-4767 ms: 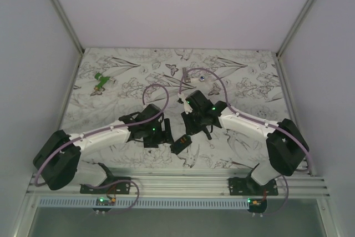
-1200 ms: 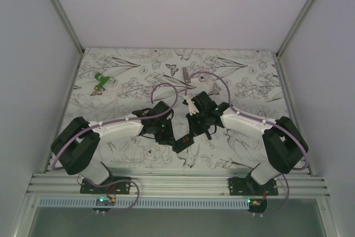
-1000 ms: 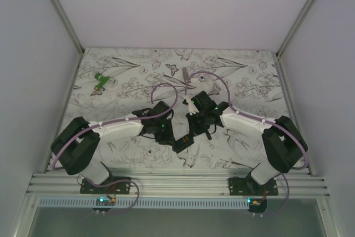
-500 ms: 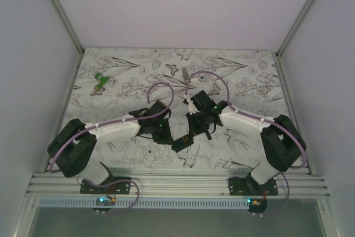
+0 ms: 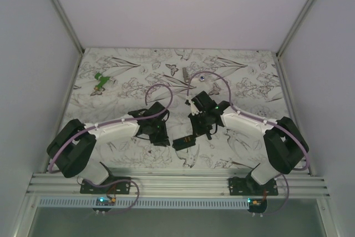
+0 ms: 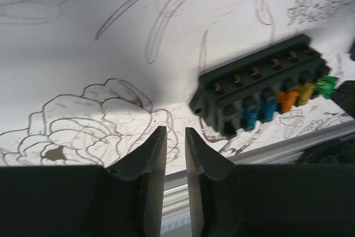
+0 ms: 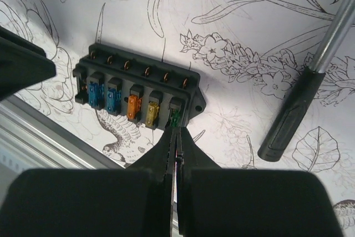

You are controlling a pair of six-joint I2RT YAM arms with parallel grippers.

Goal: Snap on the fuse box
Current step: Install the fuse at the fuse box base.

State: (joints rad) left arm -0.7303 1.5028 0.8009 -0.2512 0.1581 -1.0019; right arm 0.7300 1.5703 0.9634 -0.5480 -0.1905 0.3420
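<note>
The fuse box is a small black box lying flat near the table's front edge, its row of blue, orange, yellow and green fuses facing up. My right gripper is shut, its tips touching the green fuse at the box's right end; whether they pinch it I cannot tell. My left gripper hovers a little to the left of the fuse box, its jaws a narrow gap apart with nothing between them.
A hammer with a black handle and metal shaft lies right of the box. A green piece and a small grey metal piece lie farther back. An aluminium rail borders the near edge.
My left gripper has barely moved and stays just left of the fuse box. The box has turned to lie more level. The right gripper stays at its right end.
</note>
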